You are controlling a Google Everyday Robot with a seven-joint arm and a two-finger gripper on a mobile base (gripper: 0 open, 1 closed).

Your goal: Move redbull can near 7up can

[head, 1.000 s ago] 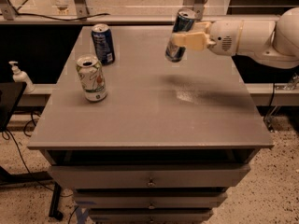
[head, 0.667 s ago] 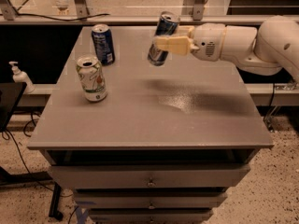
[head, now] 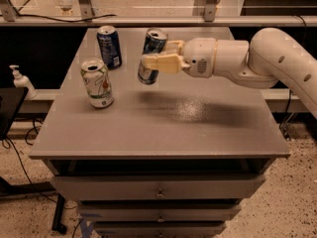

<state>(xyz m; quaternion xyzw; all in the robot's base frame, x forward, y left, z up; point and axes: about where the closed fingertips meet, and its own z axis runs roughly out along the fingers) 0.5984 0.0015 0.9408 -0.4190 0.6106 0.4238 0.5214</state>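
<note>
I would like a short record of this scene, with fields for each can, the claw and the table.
redbull can: tilted, held in the air above the table
claw: shut on the redbull can, to the right of the other two cans
7up can: upright on the table, left side
dark blue can: upright, behind the 7up can
table: grey, drawers below
task state: redbull can not yet set down

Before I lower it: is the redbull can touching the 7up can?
Apart. The camera view shows table between the 7up can and the redbull can, held aloft in the gripper.
</note>
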